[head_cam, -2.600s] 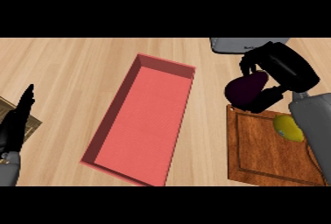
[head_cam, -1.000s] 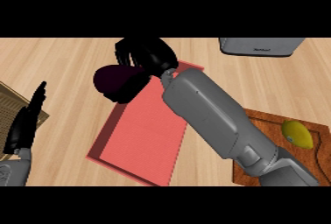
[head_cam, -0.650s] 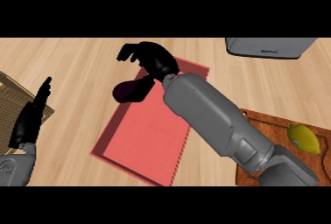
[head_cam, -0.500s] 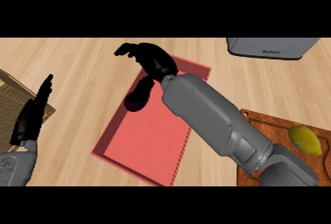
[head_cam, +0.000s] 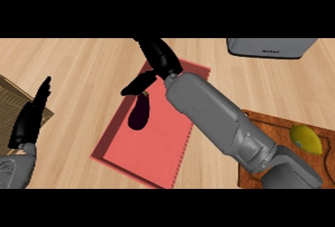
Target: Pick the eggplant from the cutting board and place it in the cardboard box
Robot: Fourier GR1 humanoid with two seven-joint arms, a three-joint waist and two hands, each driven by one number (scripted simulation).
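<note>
Head view shows the placing step at its end: the eggplant (head_cam: 138, 113) lies inside the cardboard box (head_cam: 163, 153), a shallow red tray-like thing, near its far left wall and apart from any finger. The right hand (head_cam: 157, 62) hangs just above the box's far end, fingers spread and straight, holding nothing. Judged from this, the release is done, and what remains is to lift the right forearm back clear of the box without brushing the eggplant. To the right of the box sits the cutting board (head_cam: 262, 133), with a yellow fruit (head_cam: 306, 139) on it. Beyond the box's far right corner stands a grey appliance (head_cam: 271, 47). Left of the box, the left hand (head_cam: 29, 119) rests open, fingers up, over a woven mat (head_cam: 20, 97).
</note>
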